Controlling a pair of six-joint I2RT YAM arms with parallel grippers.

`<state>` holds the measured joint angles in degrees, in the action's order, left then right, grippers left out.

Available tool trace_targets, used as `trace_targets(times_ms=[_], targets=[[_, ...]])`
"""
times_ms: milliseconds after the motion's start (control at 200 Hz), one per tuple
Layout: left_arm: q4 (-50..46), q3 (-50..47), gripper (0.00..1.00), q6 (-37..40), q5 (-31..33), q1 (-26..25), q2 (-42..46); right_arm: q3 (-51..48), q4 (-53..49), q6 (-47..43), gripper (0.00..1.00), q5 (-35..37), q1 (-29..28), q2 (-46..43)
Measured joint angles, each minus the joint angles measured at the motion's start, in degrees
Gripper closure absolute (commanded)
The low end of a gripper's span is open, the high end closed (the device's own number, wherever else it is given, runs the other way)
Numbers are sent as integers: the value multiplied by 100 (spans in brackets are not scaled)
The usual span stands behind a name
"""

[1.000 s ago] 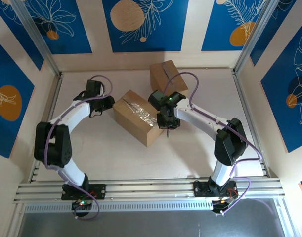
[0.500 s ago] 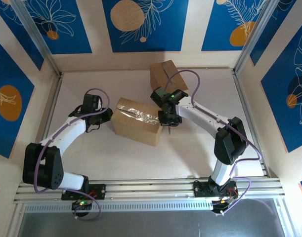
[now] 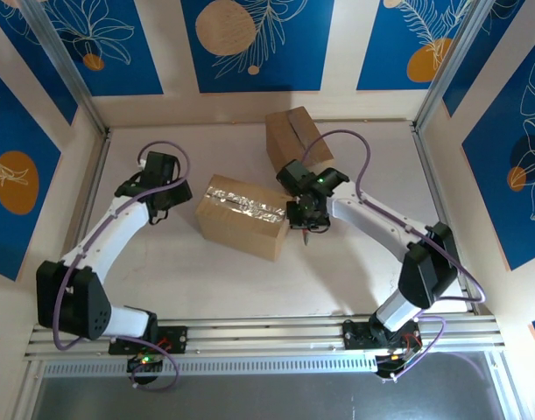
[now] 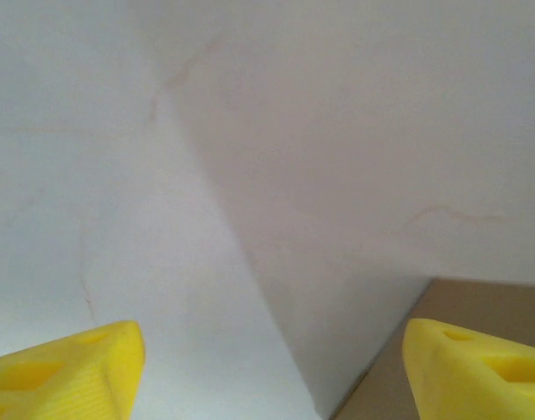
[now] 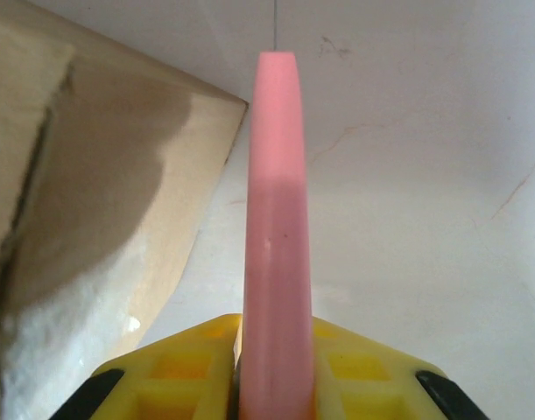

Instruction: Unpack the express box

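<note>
Left gripper [image 4: 272, 354] just let go, jaws wide, clear of express box [image 3: 245, 219] (freshly rotated); right gripper [image 5: 276, 350] pinching pink tool [image 5: 276, 219], so tape cut likely next.

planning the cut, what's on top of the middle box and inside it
A strip of shiny, crinkled tape runs along the top of the box. The box is closed, so its contents are hidden.
</note>
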<state>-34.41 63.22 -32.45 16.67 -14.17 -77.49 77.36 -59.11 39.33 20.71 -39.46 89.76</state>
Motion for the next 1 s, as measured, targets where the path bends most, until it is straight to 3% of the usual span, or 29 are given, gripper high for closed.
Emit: trace_targets(times_ms=[125,345,505,695,1000], targets=[[61,101,16,203,-153,0,387,-251,0,-7,100,-50,149,-411],[1169,-83,6,896,-2044,-33,675,-643,197,-168,100,-483,232,-1088],[1602,-120,2,1292,-2765,-81,372,-743,337,-181,100,-793,243,-1355],[1891,-173,4,1598,-2900,-232,-2,-743,450,-181,100,-946,243,-1370],[2378,-503,8,1744,-2575,-527,-302,-743,448,-201,100,-984,243,-1370]])
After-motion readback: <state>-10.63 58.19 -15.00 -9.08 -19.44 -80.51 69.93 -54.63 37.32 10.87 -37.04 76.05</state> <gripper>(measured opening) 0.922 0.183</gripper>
